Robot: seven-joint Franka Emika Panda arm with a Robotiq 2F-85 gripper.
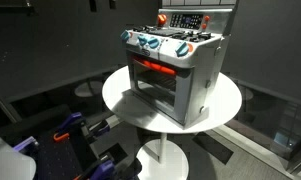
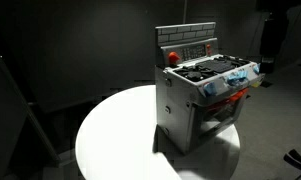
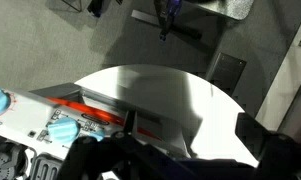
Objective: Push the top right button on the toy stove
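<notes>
The toy stove [image 1: 177, 72] is a silver-grey box with a red door handle, blue-white and red knobs, and a silver-grey raised back panel [image 1: 195, 20]. It stands on a round white table [image 1: 125, 100] and shows in both exterior views [image 2: 200, 100]. A round red button [image 2: 173, 56] sits at one end of the back panel. My gripper [image 2: 268, 45] hangs as a dark shape above and beside the stove's knob end, not touching it. In the wrist view the stove's knobs and handle [image 3: 60, 120] lie at lower left. The dark fingers [image 3: 180, 145] are spread apart with nothing between them.
The table [image 2: 110, 140] stands on a single white pedestal [image 1: 160, 155]. A dark base with blue and orange parts [image 1: 70, 135] stands low beside it. A chair base [image 3: 175, 15] and a dark floor plate [image 3: 228, 70] lie on the floor beyond the table. Dark walls surround the scene.
</notes>
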